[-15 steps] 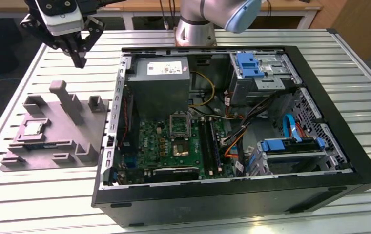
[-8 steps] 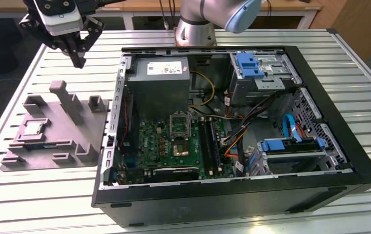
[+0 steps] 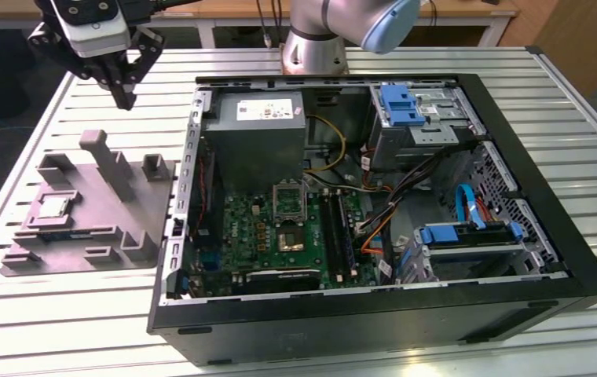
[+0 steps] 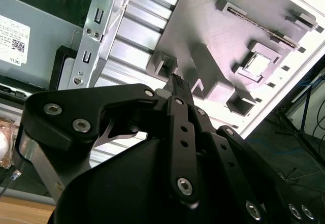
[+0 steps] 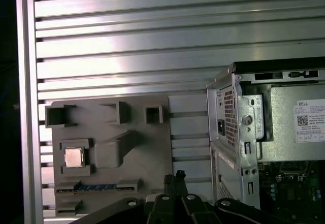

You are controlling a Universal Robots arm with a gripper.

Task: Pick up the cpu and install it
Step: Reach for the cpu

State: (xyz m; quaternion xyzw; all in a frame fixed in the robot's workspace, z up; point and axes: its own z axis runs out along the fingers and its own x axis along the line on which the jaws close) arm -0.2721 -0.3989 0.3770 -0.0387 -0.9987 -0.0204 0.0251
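gripper [image 3: 126,100] hangs over the slatted table [image 3: 26,314], beside the PC case [image 3: 581,283] and well apart from the cpu [image 3: 53,206]. Fingers are pressed together, nothing between them. cpu lies flat, silvery top up, in a square pocket of the grey tray [image 3: 94,206]. Likely light, stiff and thin with a fragile underside, so take it by opposite edges. Pocket walls sit close; edge clearance is hard to judge. Underside hidden. Socket [image 3: 290,236] looks open, possibly.

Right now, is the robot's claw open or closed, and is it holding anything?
Gripper: closed, holding nothing. The cpu lies in the grey tray, apart from it.
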